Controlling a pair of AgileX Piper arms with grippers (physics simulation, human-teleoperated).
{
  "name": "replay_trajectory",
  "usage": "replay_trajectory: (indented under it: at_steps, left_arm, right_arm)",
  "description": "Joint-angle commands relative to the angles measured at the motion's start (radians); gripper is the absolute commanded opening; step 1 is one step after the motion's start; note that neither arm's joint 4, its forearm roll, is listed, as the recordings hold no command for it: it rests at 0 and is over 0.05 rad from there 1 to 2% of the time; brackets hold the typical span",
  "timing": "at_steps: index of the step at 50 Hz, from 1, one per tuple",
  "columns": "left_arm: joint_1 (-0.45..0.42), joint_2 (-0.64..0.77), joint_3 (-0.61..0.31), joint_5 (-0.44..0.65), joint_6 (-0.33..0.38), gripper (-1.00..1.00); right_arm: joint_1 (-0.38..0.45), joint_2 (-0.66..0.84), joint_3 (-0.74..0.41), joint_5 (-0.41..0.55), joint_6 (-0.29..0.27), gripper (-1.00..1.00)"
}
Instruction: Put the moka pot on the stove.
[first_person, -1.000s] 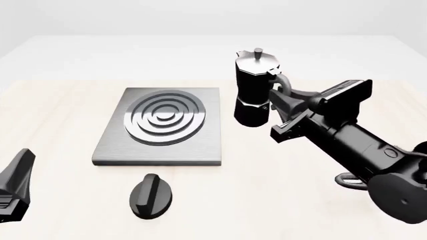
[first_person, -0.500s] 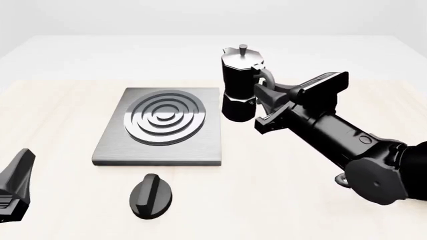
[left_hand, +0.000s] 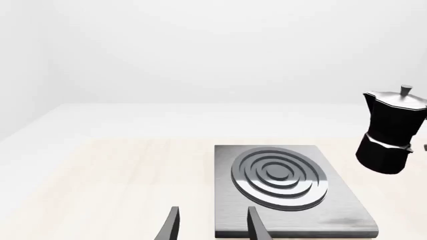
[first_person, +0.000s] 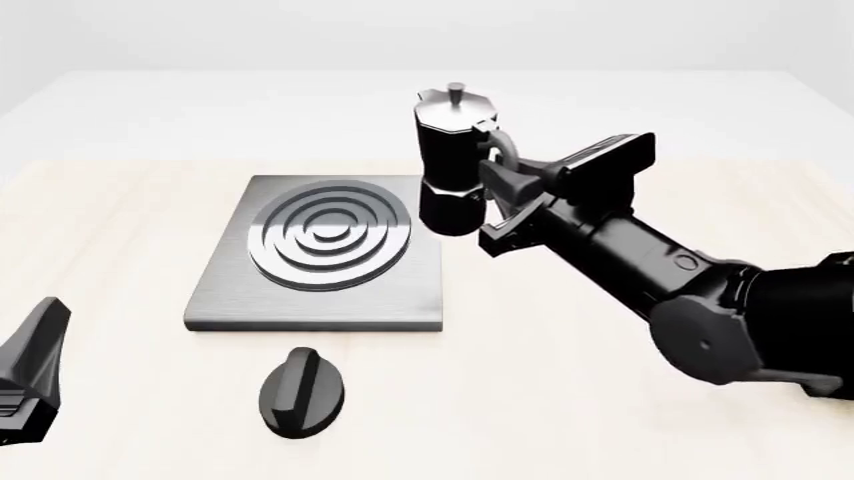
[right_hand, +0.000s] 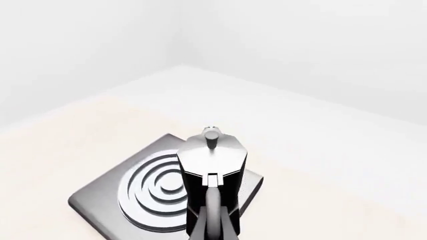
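The moka pot (first_person: 450, 165), black with a silver lid, hangs in the air over the right edge of the stove (first_person: 320, 255), tilted slightly. My right gripper (first_person: 505, 180) is shut on the pot's curved handle from the right. The right wrist view shows the pot (right_hand: 212, 165) from behind its handle, above the stove's (right_hand: 127, 197) right part. My left gripper (left_hand: 212, 227) is open and empty, near the stove's (left_hand: 287, 185) front left corner. In the front view it (first_person: 34, 365) sits low at the left edge. The left wrist view also shows the pot (left_hand: 390, 132) raised.
A black oval knob (first_person: 302, 392) lies on the table in front of the stove. The light wooden tabletop (first_person: 601, 400) lies under the right arm. A white wall stands behind the table.
My right gripper has carried the moka pot leftward and a little up, from beside the stove to over its right edge. The left arm has not moved.
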Motion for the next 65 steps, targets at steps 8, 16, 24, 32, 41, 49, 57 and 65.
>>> replay_trajectory:
  at_steps: [8,16,24,32,41,49,57,65]
  left_arm:
    - [0.000,0.000,0.000,0.000,0.000,1.00]
    - [0.000,0.000,0.000,0.000,0.000,1.00]
    - [0.000,0.000,0.000,0.000,0.000,1.00]
    - [0.000,0.000,0.000,0.000,0.000,1.00]
    - [0.000,0.000,0.000,0.000,0.000,1.00]
    - [0.000,0.000,0.000,0.000,0.000,1.00]
    - [0.000,0.000,0.000,0.000,0.000,1.00]
    - [0.000,0.000,0.000,0.000,0.000,1.00]
  right_arm:
    - [0.023,0.038,-0.045,-0.026,0.004,-1.00]
    - [0.029,0.067,-0.068,-0.043,0.006,-1.00]
    - [0.035,0.113,-0.105,-0.060,0.009,-1.00]
    - [0.034,0.148,-0.132,-0.071,0.012,-1.00]
    - [0.038,0.164,-0.158,-0.070,0.011,-1.00]
    - [0.040,0.192,-0.186,-0.071,0.012,-1.00]
    - [0.049,0.227,-0.213,-0.080,0.017,-1.00]
    - [0.048,0.256,-0.247,-0.083,0.033,-1.00]
